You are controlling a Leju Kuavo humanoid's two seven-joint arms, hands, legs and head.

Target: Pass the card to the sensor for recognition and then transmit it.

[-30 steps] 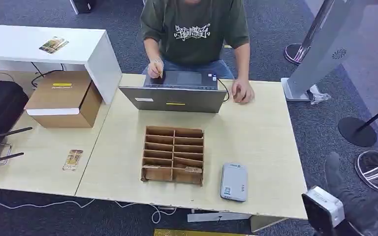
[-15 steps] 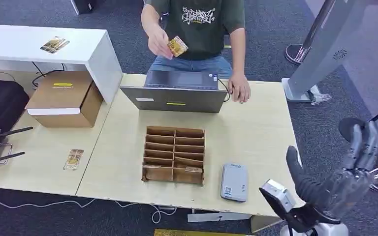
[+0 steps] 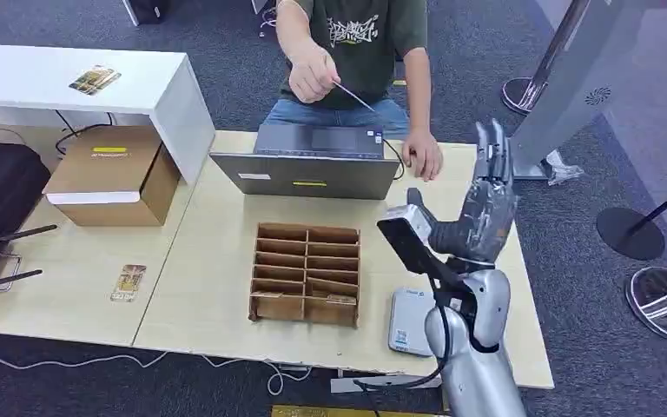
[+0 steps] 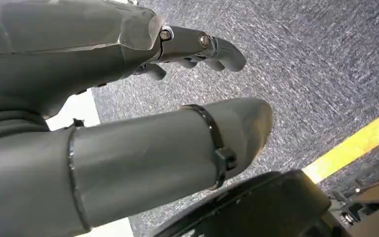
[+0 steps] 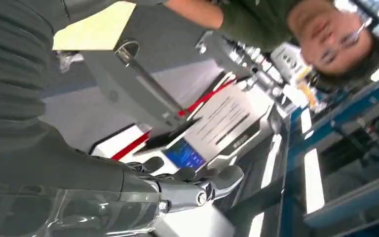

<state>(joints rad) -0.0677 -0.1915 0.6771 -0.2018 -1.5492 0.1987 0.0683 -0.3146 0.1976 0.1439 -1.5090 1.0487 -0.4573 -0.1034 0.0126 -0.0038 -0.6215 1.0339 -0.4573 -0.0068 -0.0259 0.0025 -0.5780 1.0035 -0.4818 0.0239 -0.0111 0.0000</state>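
Head view: the right hand [image 3: 486,204] is raised above the right side of the table [image 3: 452,234], fingers straight and apart, pointing up toward the person [image 3: 356,43]; it holds nothing. The person sits behind the laptop [image 3: 313,165] at the far edge of the table and holds the card [image 3: 354,94] out over the laptop in one raised hand, edge-on so it reads as a thin sliver. Card and right hand are well apart. The person's other hand [image 3: 424,161] rests on the table just beside the laptop.

Near the front edge of the table lies the grey sensor [image 3: 410,323], partly hidden by the right forearm. Just beside it stands a brown divided box [image 3: 306,274]. On the left, a cardboard carton [image 3: 113,174] sits on a second table [image 3: 69,295], with a small packet [image 3: 128,282] lying nearer the front. A white bench [image 3: 78,82] carries another packet [image 3: 95,79].

Left wrist view: the left hand [image 4: 187,47] hangs over grey carpet, thumb [image 4: 177,148] and fingers loosely extended, nothing in them.

Right wrist view: the right hand's fingers [image 5: 197,185] are empty, with a screen [image 5: 182,153] behind them
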